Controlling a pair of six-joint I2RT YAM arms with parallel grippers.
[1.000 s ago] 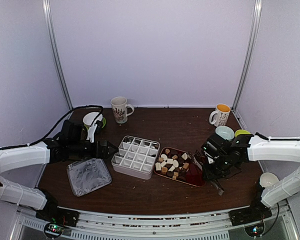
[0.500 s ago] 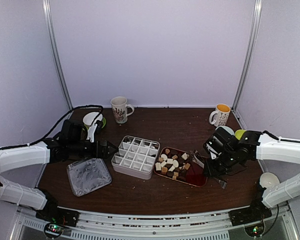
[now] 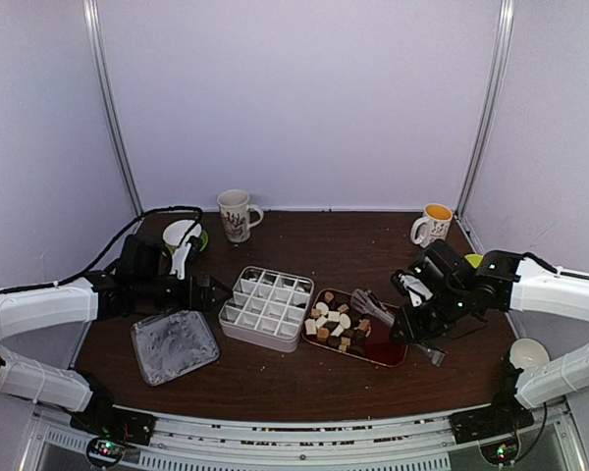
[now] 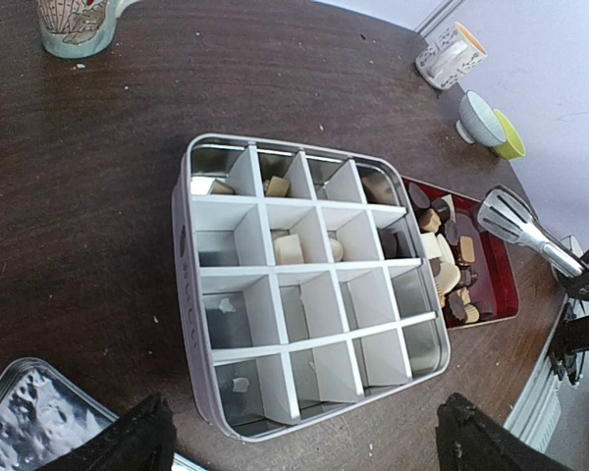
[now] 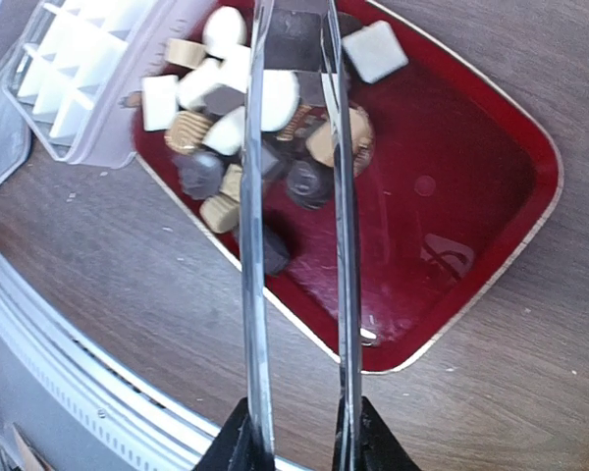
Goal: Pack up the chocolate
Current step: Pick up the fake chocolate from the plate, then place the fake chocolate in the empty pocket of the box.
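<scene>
The chocolate [image 3: 336, 324] lies heaped on a red tray [image 3: 385, 350]: white, tan and dark pieces [image 5: 245, 108]. A grey tin box [image 3: 267, 307] with white dividers sits left of the tray, and a few pieces [image 4: 288, 247] lie in its far cells. My right gripper [image 3: 412, 329] [image 5: 299, 446] is shut on long metal tongs [image 5: 254, 245], whose tips [image 3: 365, 300] hover over the heap. A dark piece shows between the blades; I cannot tell if it is pinched. My left gripper [image 3: 211, 292] [image 4: 304, 437] stands open at the box's near edge, holding nothing.
The tin's lid [image 3: 174, 345] lies at the front left. A patterned mug [image 3: 236, 214] and a white bowl [image 3: 182, 235] stand at the back left. An orange-lined mug [image 3: 433, 226] stands at the back right, two small bowls [image 4: 491, 126] right of the tray, a white cup [image 3: 525, 351] further right.
My right arm has lifted the tongs higher, keeping their tips over the tray. Its jaws have squeezed in a little. The left arm has not moved.
</scene>
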